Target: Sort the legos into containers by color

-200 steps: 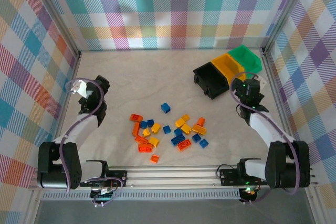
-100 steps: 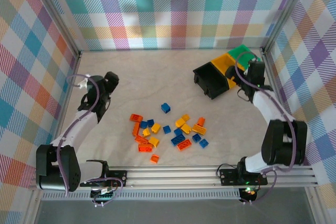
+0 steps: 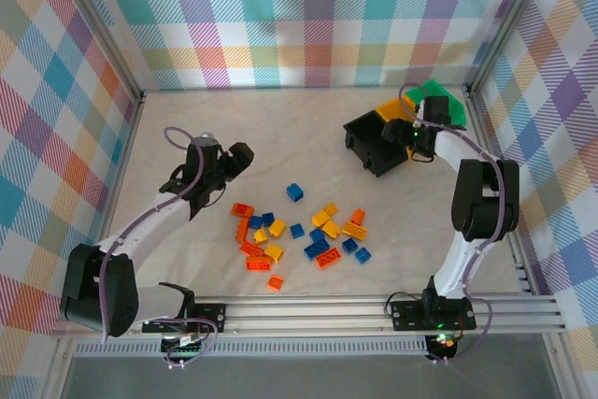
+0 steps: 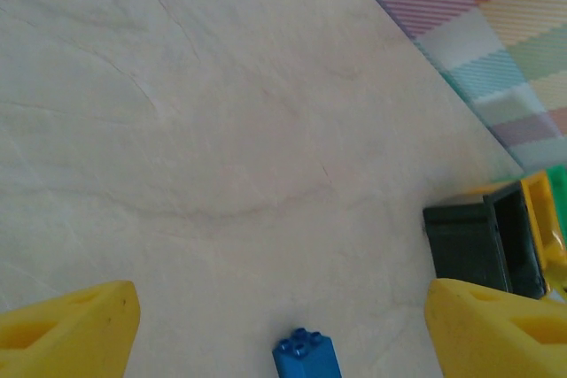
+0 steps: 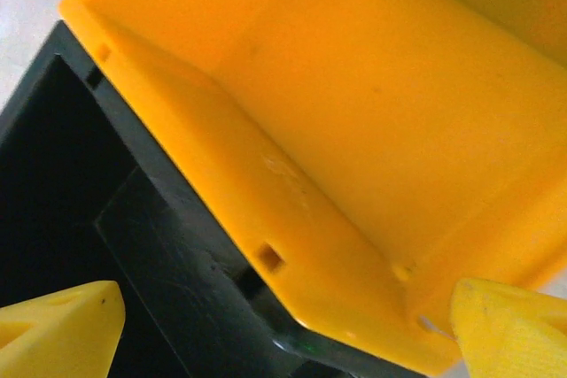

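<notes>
The legos (image 3: 299, 231), blue, yellow and orange-red bricks, lie scattered on the table's near middle. One blue brick (image 3: 295, 192) sits apart behind the pile. It also stands at the bottom of the left wrist view as the blue brick (image 4: 306, 357). My left gripper (image 3: 237, 153) hovers left of it, open and empty (image 4: 282, 312). The containers stand at the back right: black (image 3: 374, 145), yellow (image 3: 396, 111), green (image 3: 437, 103). My right gripper (image 3: 403, 134) hangs open over the wall between the black bin (image 5: 80, 174) and the yellow bin (image 5: 354, 86), holding nothing (image 5: 288, 325).
Plaid walls close in the table on three sides. A metal rail (image 3: 308, 310) runs along the near edge by the arm bases. In the left wrist view the black bin (image 4: 483, 241) stands far ahead at the right.
My left arm has swung right and forward toward the lone blue brick. My right arm has reached back and left, from beside the bins to over them. The bricks have not moved.
</notes>
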Controlling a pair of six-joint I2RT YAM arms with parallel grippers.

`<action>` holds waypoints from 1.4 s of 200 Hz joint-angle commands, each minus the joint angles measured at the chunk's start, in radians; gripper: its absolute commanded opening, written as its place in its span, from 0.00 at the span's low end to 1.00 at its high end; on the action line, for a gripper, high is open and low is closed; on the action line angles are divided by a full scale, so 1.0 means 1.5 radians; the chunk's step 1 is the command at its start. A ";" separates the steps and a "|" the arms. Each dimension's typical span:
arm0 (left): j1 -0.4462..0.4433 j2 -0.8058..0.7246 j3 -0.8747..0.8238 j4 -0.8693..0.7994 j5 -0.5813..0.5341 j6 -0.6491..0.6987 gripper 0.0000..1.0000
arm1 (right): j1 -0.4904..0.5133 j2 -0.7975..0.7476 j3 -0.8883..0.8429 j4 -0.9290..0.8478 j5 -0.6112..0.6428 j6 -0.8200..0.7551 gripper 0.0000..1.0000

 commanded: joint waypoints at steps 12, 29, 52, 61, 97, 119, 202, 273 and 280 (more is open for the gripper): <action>-0.014 0.018 -0.005 0.007 0.035 -0.004 0.84 | 0.046 0.025 0.040 -0.025 -0.023 -0.019 0.90; -0.016 0.027 -0.002 0.011 0.043 -0.014 0.84 | 0.074 0.027 0.036 -0.025 -0.012 -0.005 0.88; -0.017 0.035 0.009 0.013 0.047 -0.023 0.84 | 0.128 0.003 0.007 -0.001 0.003 0.031 0.87; -0.017 0.037 0.013 0.015 0.049 -0.024 0.84 | 0.153 -0.003 -0.003 0.014 0.011 0.042 0.87; -0.017 0.069 0.044 0.012 0.053 -0.022 0.82 | 0.244 0.000 -0.003 0.029 0.042 0.106 0.85; -0.017 0.098 0.076 0.002 0.053 -0.014 0.79 | 0.294 0.005 -0.001 0.050 0.053 0.138 0.85; -0.017 0.236 0.215 -0.061 0.051 0.038 0.68 | 0.405 0.022 0.027 0.081 0.064 0.187 0.85; -0.019 0.102 0.115 -0.043 0.072 0.020 0.82 | 0.367 -0.128 0.019 -0.101 0.206 0.142 0.88; -0.019 0.085 0.098 -0.035 0.075 0.014 0.83 | 0.348 -0.135 0.010 -0.116 0.214 0.145 0.88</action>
